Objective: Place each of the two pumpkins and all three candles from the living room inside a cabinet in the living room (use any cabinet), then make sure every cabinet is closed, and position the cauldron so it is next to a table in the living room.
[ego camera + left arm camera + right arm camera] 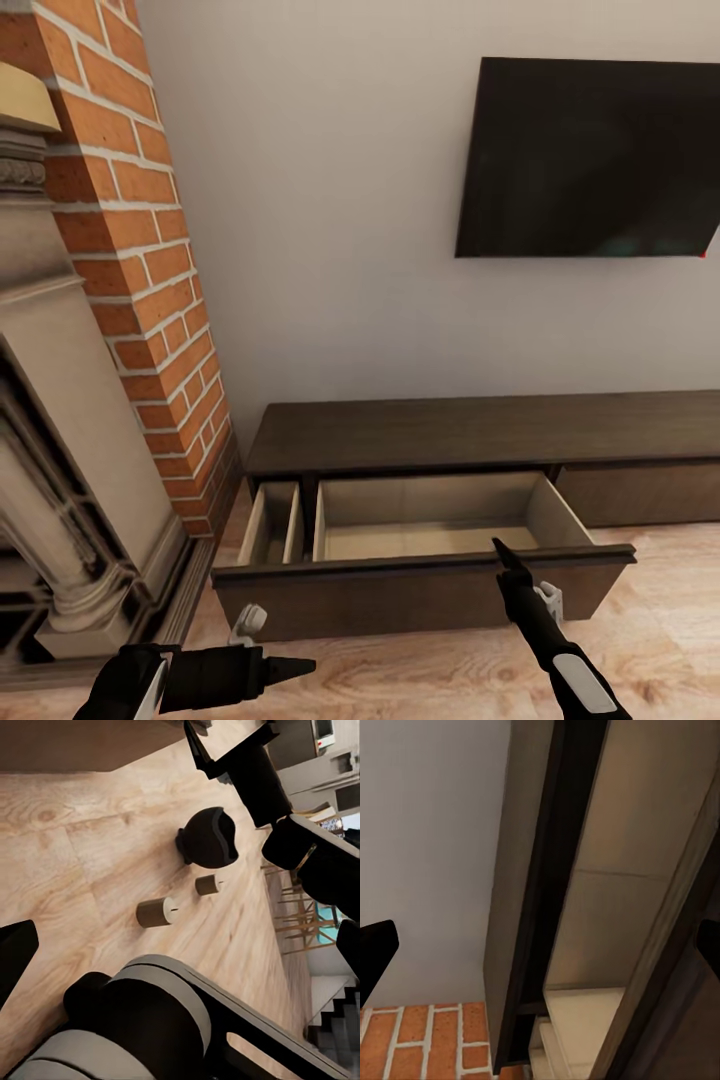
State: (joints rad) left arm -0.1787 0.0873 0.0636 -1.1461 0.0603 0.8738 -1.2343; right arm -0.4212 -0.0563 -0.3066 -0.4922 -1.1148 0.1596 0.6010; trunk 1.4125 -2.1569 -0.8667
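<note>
Fingers of both the left gripper (300, 665) and right gripper (500, 548) spread, empty; dark brown cabinet (480, 432), pale beige drawer pulled out.

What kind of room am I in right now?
Most likely a living room: a flat black TV hangs on the wall above a long, low dark wood cabinet with its drawer pulled open, and a brick fireplace stands to the left on wood flooring.
</note>
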